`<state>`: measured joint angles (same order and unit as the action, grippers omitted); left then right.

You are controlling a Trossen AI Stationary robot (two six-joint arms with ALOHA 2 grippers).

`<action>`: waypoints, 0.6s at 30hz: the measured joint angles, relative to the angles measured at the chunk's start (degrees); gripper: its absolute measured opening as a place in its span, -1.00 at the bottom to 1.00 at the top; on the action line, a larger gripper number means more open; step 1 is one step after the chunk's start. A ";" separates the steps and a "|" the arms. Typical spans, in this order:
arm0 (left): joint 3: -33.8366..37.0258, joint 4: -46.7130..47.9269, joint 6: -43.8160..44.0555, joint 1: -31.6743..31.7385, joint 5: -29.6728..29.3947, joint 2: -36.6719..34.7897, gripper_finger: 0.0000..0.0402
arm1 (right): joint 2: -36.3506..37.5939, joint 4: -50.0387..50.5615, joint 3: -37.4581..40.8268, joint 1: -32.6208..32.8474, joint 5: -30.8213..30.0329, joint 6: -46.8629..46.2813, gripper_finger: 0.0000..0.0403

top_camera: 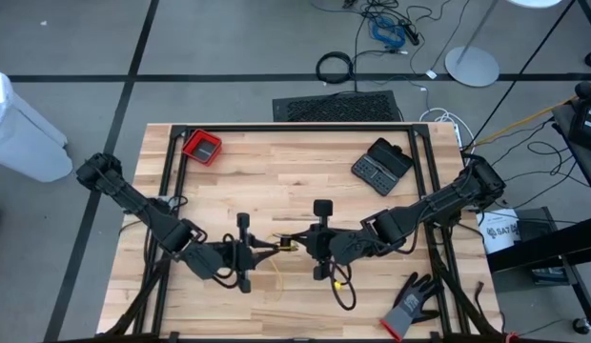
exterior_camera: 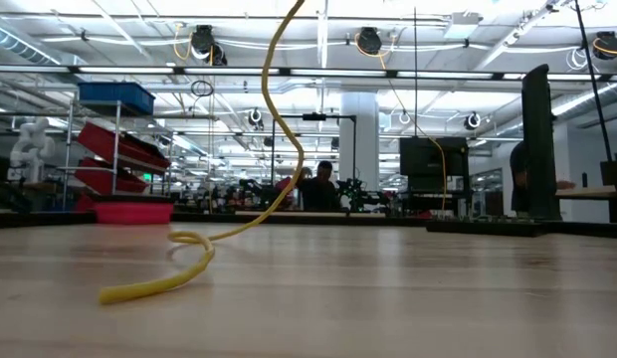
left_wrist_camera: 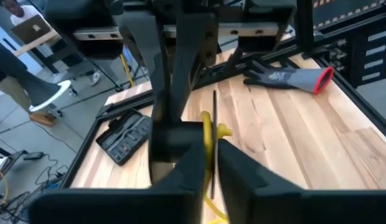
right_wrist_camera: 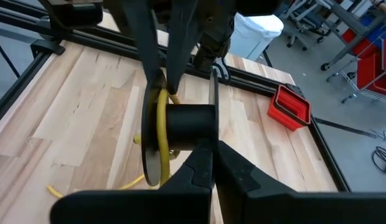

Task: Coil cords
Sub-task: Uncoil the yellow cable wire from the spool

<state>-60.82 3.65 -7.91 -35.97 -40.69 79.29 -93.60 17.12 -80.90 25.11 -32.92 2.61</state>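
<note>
Both grippers meet mid-table at a black spool of yellow cord, with the coiling barely begun.

We have the left gripper [top_camera: 269, 245] pinched down on the yellow cord [exterior_camera: 194, 261], which runs up between its fingers in the left wrist view, and the right gripper [top_camera: 305, 242] facing it, clamped tight on the same yellow cord with the black spool [top_camera: 345, 291] beside it. We judge this the gather-and-wrap step: next we need one gripper to anchor while the other sweeps the slack round into a loop, without tugging the cord free. The yellow cord is thin and limp, lifted in a wavy arc above the wooden table [top_camera: 276, 171], its free end lying loosely curled on the wood.
</note>
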 joint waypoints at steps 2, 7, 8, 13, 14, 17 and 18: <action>0.00 -0.47 -0.04 0.00 0.00 0.00 -0.95 | 0.00 0.00 0.00 0.00 -0.02 0.00 -1.00; 0.02 -0.49 -0.04 0.00 -0.03 0.00 -0.97 | 0.00 0.03 0.00 -0.03 -0.02 0.00 -1.00; 0.02 -0.49 -0.04 0.00 -0.08 0.00 -0.98 | 0.00 0.04 0.00 -0.01 -0.08 0.00 -1.00; 0.02 -0.22 -0.23 -0.04 -1.29 0.00 -0.99 | 0.19 0.13 0.00 0.49 -0.27 -0.24 -0.91; 0.02 -0.24 -0.43 -0.04 -1.31 0.00 -0.99 | 0.30 0.09 0.00 0.66 -0.32 -0.55 -0.87; 0.02 -0.27 -0.50 -0.02 -1.36 0.00 -0.99 | 0.94 0.41 0.00 1.01 -0.58 -2.03 -0.70; 0.02 -0.19 -0.52 -0.02 -1.52 0.00 -0.99 | 1.25 0.70 0.00 1.11 -0.58 -2.67 -0.64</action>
<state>-60.80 3.46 -8.43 -35.99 -42.21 79.29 -92.36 17.82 -80.90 26.22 -33.49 -0.05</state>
